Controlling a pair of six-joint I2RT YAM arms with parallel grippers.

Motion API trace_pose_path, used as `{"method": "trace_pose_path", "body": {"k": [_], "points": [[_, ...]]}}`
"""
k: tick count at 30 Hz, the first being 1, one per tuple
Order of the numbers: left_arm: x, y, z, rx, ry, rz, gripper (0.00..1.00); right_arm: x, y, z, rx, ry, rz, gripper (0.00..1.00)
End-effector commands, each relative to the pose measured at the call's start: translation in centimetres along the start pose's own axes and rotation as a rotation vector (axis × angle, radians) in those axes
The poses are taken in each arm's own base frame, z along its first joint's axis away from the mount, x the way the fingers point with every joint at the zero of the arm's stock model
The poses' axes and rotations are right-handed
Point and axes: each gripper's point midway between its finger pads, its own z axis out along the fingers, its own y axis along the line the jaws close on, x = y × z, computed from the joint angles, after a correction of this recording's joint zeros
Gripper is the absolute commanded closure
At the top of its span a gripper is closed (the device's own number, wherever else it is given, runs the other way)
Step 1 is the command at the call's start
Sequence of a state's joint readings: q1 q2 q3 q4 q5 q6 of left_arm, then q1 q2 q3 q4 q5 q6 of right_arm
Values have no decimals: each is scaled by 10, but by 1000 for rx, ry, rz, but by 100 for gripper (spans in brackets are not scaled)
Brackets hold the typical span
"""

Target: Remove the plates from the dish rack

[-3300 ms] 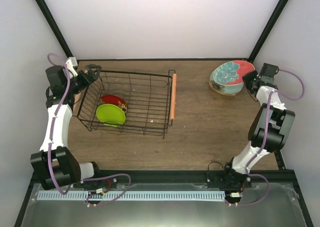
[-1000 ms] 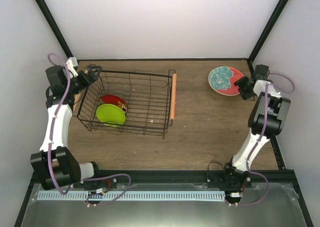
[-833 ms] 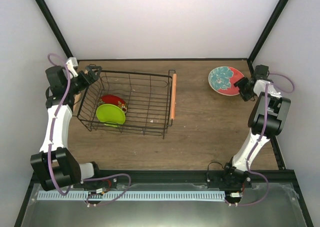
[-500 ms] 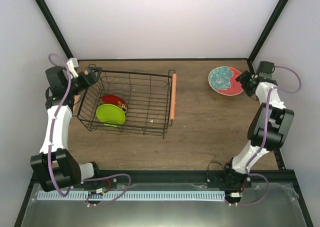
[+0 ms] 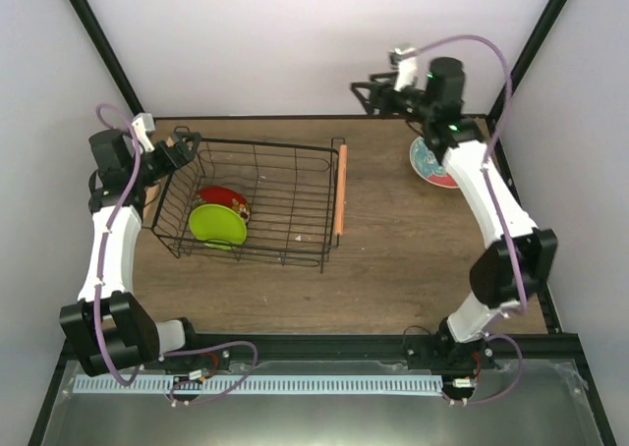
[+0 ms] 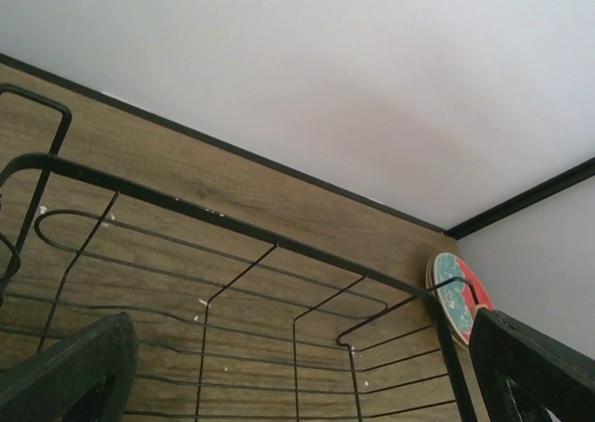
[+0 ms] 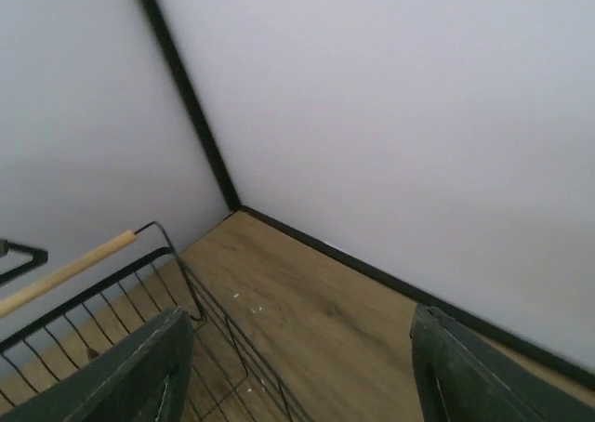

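Dish rack — black wire; handle rod on its right side orange-brown wood. Inside: lime green plate, plain. Behind it, red plate with small pattern, detail too fine to tell. Floral plate at far right of tabletop: red right side, teal flower on the left, partly hidden by right arm. Tabletop mid-brown wood grain, black edging. Arms white with black joints; cables purple. Left pincer and right pincer — black. Walls pale grey-white.

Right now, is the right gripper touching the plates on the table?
Apart. Top view shows the right gripper well left of the plates; its wrist view shows it holding nothing.
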State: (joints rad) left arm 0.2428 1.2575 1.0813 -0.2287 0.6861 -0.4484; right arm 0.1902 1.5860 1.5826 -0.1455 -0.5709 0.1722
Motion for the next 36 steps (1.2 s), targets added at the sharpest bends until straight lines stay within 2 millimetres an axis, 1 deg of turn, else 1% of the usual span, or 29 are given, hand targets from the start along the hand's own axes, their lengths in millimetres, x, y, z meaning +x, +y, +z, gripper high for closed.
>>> {"method": "trace_pose_path", "body": {"k": [1,2,4,7,8,9,11,14,15,22,28,31,36], "points": [[-12,-14,-3,26,-17,32,0,23,51,62,-182,123,-174,36],[-12,-14,-4,25,-19,29,0,18,65,74,-207,123,-204,37],[-10,-11,-5,16,-21,14,0,29,87,100,-250,152,-239,39],[-5,-9,-7,10,-23,-14,0,39,123,130,-308,171,-283,44],[-4,-8,-8,7,-24,-20,0,47,138,139,-335,184,-292,46],[-3,-7,-9,0,-27,-22,0,51,148,146,-354,189,-301,50],[-1,-5,-11,-15,-28,-23,0,70,167,161,-388,212,-313,56],[0,-4,-12,-24,-29,-23,0,90,192,171,-426,233,-329,64],[0,-4,-12,-23,-30,-22,0,98,199,173,-436,246,-327,65],[-1,-4,-12,-21,-33,-27,0,148,226,187,-481,334,-319,67],[-1,-4,-12,-22,-36,-28,0,197,235,195,-518,429,-294,67],[-3,-1,-14,-45,-45,-27,0,213,239,197,-531,459,-286,66],[-5,10,-18,-106,-59,-22,0,229,249,195,-561,489,-291,59]]}}
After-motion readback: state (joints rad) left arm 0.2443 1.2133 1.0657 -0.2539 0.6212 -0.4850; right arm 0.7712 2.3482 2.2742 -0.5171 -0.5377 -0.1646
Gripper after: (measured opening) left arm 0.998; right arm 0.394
